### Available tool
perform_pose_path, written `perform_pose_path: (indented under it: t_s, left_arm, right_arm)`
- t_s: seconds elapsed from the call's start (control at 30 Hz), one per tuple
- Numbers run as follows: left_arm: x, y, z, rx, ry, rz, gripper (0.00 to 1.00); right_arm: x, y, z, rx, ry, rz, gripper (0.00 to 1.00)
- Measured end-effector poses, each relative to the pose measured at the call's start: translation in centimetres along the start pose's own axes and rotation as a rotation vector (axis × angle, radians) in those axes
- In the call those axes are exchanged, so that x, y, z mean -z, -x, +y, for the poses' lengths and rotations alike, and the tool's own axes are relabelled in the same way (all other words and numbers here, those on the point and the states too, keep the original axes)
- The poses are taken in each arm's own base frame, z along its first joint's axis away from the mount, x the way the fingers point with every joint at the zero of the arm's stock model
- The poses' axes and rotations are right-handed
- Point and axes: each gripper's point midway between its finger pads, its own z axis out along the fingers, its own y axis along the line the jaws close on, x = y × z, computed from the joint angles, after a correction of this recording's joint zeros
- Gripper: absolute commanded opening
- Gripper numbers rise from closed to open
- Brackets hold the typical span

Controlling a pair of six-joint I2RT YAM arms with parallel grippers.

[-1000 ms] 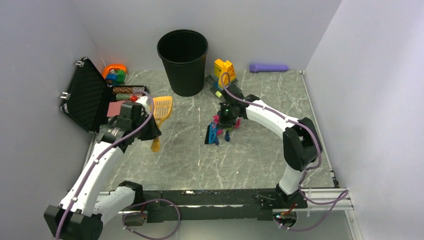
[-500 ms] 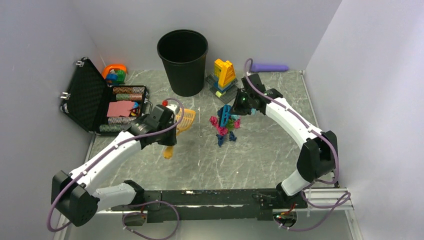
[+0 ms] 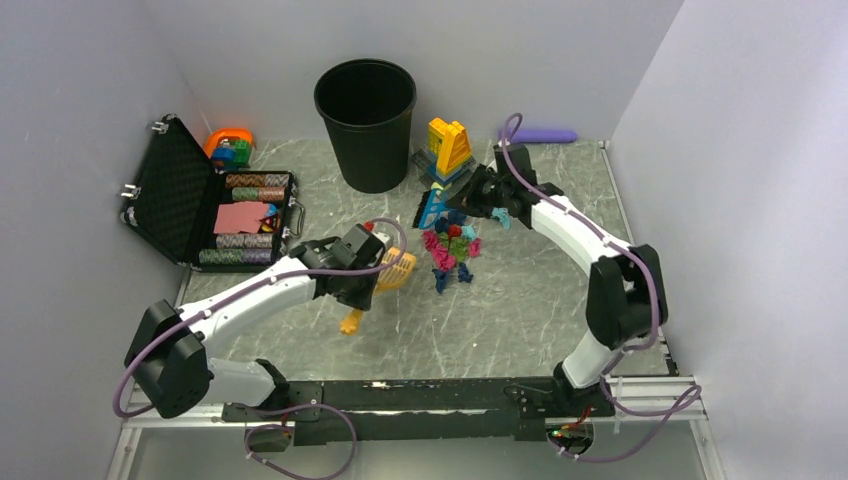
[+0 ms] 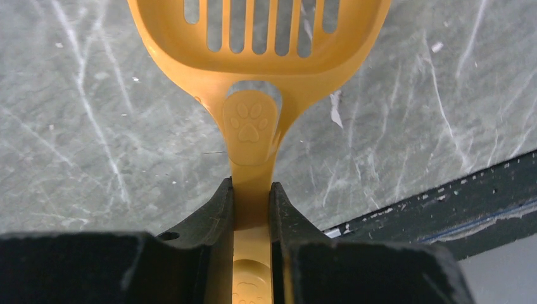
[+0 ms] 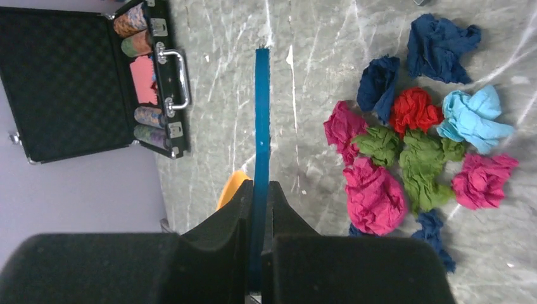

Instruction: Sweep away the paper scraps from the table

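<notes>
Right wrist view: paper scraps [image 5: 411, 152] bunched in one loose cluster on the table [image 5: 304, 38], crumpled wads touching each other. Colours are magenta, dark blue, green, one red, one light blue, and a few dark blue ones sit at the cluster's edges. Right gripper [image 5: 259, 190] clenched on a blue brush [image 5: 261, 107], seen edge-on, scraps just beside it. Top view: cluster lies mid-table between the two grippers, near the black bin [image 3: 366, 120] and toy bricks [image 3: 449, 148]. Left gripper [image 4: 251, 190] clamped on the handle of an orange slotted scoop [image 4: 253, 120], scoop head over bare marble, apart from the scraps. Open black case [image 5: 69, 82] at the table's left.
</notes>
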Motion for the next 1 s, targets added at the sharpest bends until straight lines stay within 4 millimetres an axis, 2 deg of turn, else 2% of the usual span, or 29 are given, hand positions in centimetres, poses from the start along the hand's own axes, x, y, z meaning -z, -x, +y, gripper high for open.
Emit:
perform_pose_path:
  t_s: [0.07,0.13,0.23,0.33,0.4,0.5,0.63,0.8,0.93,1.0]
  left_arm:
    - [-0.2,-0.6,-0.9,-0.036,-0.015,0.016,0.00]
    - [-0.3,-1.3,-1.9,-0.079,-0.028,0.034,0.00]
    - [-0.9,-2.4,-3.1,-0.132,-0.035,0.069,0.00]
    - [-1.5,-3.4,-3.8,-0.172,-0.035,0.109,0.00]
    - [-1.9,-4.1,-4.3,-0.193,-0.038,0.135,0.00]
    - [-2.3,-4.6,-4.8,-0.220,-0.044,0.162,0.00]
    - [-2.1,-4.6,-6.1,-0.256,-0.072,0.169,0.00]
    - [-2.2,-4.4,-7.1,-0.271,-0.093,0.175,0.00]
    - [-2.8,-4.5,-7.2,-0.272,-0.085,0.189,0.00]
    - [-3.1,-4.6,-7.2,-0.272,-0.082,0.196,0.00]
  right_arm:
    - [-1.4,-0.2,-0.2,-0.023,0.013,0.017,0.00]
    - [-2.8,-0.6,-1.3,-0.053,-0.011,0.036,0.00]
    - [-4.6,-1.3,-4.0,-0.103,-0.099,0.055,0.00]
    - [-5.0,-1.8,-6.2,-0.134,-0.200,0.058,0.00]
    - [-4.7,-1.8,-7.2,-0.147,-0.258,0.048,0.00]
    - [-4.1,-1.3,-7.6,-0.146,-0.286,0.027,0.00]
    - [-2.1,-0.8,-7.6,-0.114,-0.276,0.006,0.00]
    - [0.5,0.5,-6.6,-0.024,-0.247,-0.020,0.00]
    - [2.6,2.3,-5.8,0.081,-0.269,-0.071,0.00]
    - [4.1,4.0,-5.6,0.153,-0.316,-0.143,0.00]
